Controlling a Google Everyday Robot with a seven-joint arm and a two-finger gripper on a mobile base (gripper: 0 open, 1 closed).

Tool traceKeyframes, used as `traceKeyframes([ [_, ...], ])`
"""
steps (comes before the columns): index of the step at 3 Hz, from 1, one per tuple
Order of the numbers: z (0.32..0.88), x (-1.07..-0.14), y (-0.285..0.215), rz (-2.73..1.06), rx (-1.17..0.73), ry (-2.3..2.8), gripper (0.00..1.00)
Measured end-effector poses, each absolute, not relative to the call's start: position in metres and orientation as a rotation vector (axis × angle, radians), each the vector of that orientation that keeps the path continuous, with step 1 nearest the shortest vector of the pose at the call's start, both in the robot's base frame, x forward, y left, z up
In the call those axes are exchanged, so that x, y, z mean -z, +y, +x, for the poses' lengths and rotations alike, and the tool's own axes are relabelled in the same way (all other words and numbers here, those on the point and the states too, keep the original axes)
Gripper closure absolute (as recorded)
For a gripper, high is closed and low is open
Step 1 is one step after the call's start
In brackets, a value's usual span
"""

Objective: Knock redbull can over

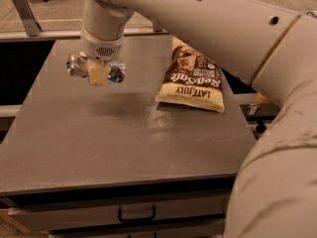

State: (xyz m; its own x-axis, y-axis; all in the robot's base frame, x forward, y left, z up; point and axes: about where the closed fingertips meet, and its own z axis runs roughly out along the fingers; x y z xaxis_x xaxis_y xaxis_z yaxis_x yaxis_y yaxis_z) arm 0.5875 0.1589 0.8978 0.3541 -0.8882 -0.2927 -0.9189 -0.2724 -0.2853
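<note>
The redbull can (74, 66) is horizontal over the far left part of the grey table (124, 143). Its silver end points left and its blue end (117, 73) points right. My gripper (98, 73) comes down from above, and its beige tip sits in front of the can's middle, hiding that part. The can hangs at the gripper, clear of the table. A dark shadow lies on the table just in front of them.
A chip bag (190, 76) lies flat on the table to the right of the can. My large white arm (213, 29) spans the top and right of the view. A drawer handle (136, 214) shows below the table's front edge.
</note>
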Motion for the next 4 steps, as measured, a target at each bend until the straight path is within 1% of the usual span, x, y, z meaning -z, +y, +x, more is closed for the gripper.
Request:
traceKeyframes([
  [1, 0.604, -0.882, 0.137, -2.269, 0.088, 1.667, 0.81],
  [2, 0.608, -0.868, 0.126, -2.281, 0.159, 1.731, 0.59],
  [4, 0.599, -0.856, 0.113, -2.245, 0.190, 1.795, 0.12],
])
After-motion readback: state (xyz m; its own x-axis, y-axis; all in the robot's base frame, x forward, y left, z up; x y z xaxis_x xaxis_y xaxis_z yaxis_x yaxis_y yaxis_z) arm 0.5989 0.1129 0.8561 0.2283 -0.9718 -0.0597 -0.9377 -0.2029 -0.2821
